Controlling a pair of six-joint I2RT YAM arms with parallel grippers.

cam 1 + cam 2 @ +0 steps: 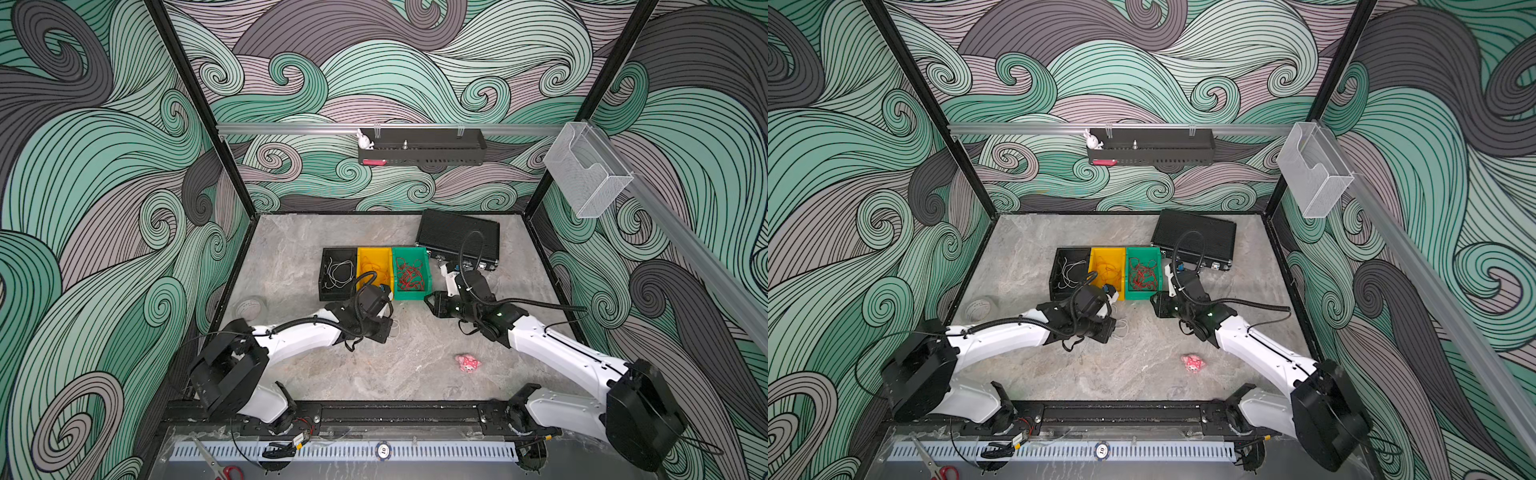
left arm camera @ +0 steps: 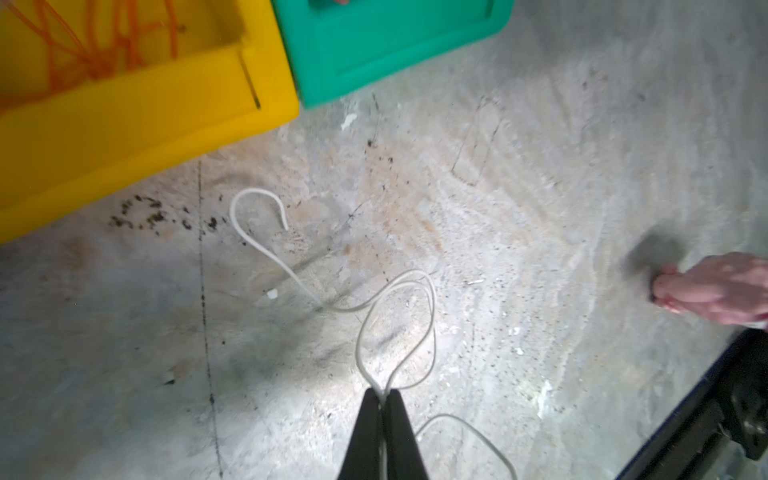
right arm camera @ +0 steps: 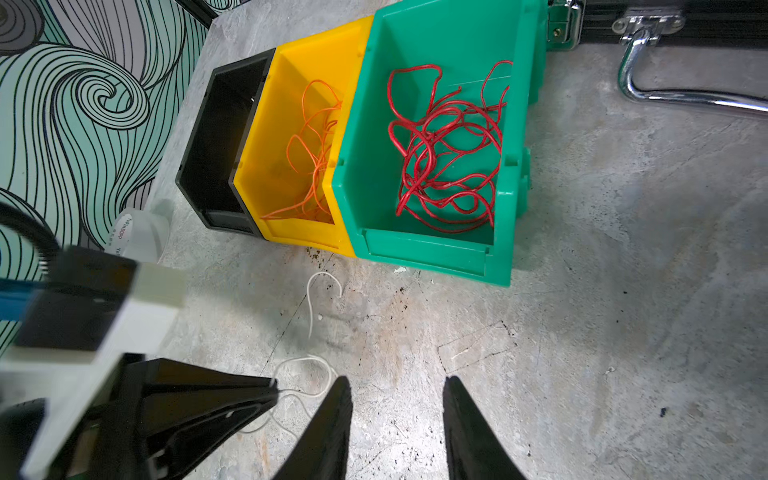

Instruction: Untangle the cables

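Jaws first: the left jaws were pinched tight on a white cable [image 2: 254,190], right where two strands of a loop met. The right jaws sat partly open with nothing in them, tips well off to the right of the left tips and well above the worktop [image 3: 582,291].

Sorting looked mostly done to me. Red cables [image 3: 449,153] were piled in the green bin [image 3: 432,249], orange cables [image 3: 316,158] in the yellow bin [image 3: 299,237], and a few white cables [image 1: 338,272] in the black bin [image 1: 337,296]. All three bins sat ahead of both jaws. That red pile looked pretty knotted though, so not sure it counts as untangled.

What was left, far as I could see, was this one loose white cable, which I'd guess belongs in the black bin. It ran lengthwise out from the left tips toward the yellow bin, looping right in front of them. Its free end curled into a hook pointing back toward the jaws, and another bit trailed back under the left jaws.
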